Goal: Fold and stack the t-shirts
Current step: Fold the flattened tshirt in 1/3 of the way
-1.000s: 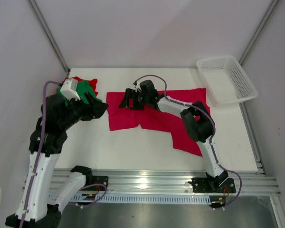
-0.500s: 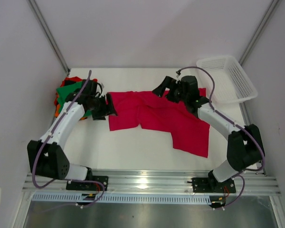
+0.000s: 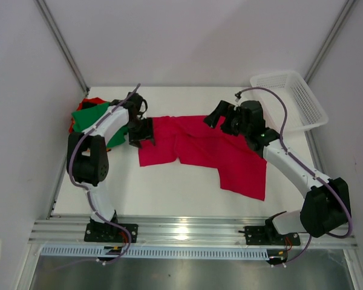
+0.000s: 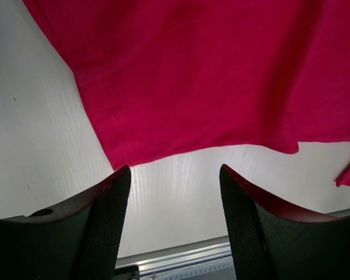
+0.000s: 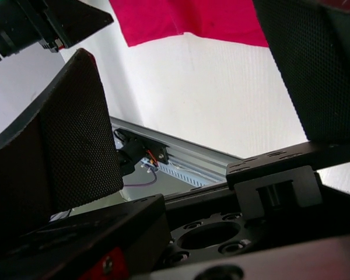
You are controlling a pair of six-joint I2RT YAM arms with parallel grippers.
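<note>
Left end effector (image 4: 175, 175) is spread wide and empty, over the left edge of the crimson t-shirt (image 3: 199, 151). Right end effector (image 3: 222, 118) is wide and empty too, above its far side. That shirt lies mid-table, already folded in half lengthwise imo. The pile of other t-shirts (image 3: 88, 115) sits at the far left corner, so I'd guess this one is what's left.

Robotics lab bench inside a panelled test enclosure.
Two white-and-black robot arms (image 3: 287, 160) trailing purple cables (image 3: 263, 89) are bolted to a silver aluminium extrusion rail (image 3: 187, 228) at the edge of a plain white tabletop (image 3: 169, 187), boxed in by bare white wall panels (image 3: 187, 42) and grey metal corner struts (image 3: 60, 42).
</note>
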